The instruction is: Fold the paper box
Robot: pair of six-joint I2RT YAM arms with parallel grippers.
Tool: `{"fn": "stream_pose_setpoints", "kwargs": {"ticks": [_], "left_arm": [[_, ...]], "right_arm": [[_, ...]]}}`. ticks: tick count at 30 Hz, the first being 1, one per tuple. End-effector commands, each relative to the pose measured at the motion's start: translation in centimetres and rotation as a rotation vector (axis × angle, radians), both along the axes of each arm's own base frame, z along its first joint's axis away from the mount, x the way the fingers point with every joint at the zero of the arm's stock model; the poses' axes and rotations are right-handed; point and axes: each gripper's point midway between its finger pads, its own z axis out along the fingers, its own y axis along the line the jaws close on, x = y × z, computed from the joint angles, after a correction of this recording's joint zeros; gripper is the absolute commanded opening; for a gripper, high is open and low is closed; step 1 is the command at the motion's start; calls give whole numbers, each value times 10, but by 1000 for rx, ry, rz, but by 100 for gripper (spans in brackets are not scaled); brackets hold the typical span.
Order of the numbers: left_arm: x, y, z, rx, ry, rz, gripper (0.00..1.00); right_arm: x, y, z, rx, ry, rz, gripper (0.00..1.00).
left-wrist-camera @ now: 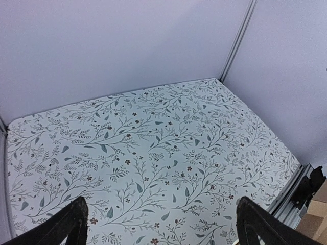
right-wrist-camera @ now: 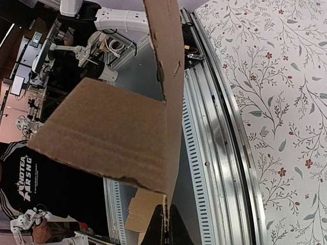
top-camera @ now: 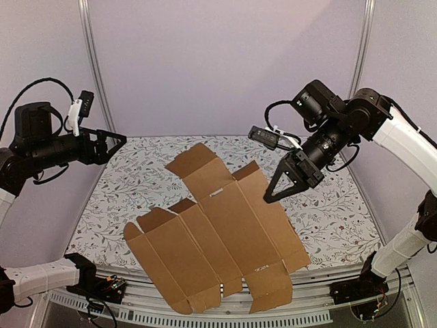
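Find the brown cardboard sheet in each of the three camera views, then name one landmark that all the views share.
Top view: the cardboard sheet hangs across the middle, reaching the near edge.
Left wrist view: the sheet is probably the brown bit in the bottom right corner.
Right wrist view: it fills the left and middle, pinched at the bottom by the right gripper.
Shared landmark: the flowered tablecloth.

Paper box (top-camera: 218, 239) is held up in the air above the middle of the table (top-camera: 328, 219), with its near flaps overhanging the front rail (top-camera: 321, 290). Right gripper (top-camera: 273, 196) is at the sheet's right edge, pinched onto it. Left gripper (top-camera: 115, 143) hangs above the table's left edge, well apart from the sheet.
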Motion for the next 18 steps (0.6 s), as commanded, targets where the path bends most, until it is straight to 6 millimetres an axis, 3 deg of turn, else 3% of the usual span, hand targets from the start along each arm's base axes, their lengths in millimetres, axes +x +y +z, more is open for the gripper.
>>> {"fn": "stream_pose_setpoints", "kwargs": {"ticks": [1, 6, 18], "left_arm": [[-1, -9, 4, -20, -2, -37, 99], [-2, -16, -5, -18, 31, -77, 100], [-3, -54, -52, 35, 156, -202, 100]], "right_arm": [[-1, -19, -56, -266, 43, 8, 0], [34, -27, -106, -493, -48, -63, 0], [106, -25, -142, -759, -456, -75, 0]]}}
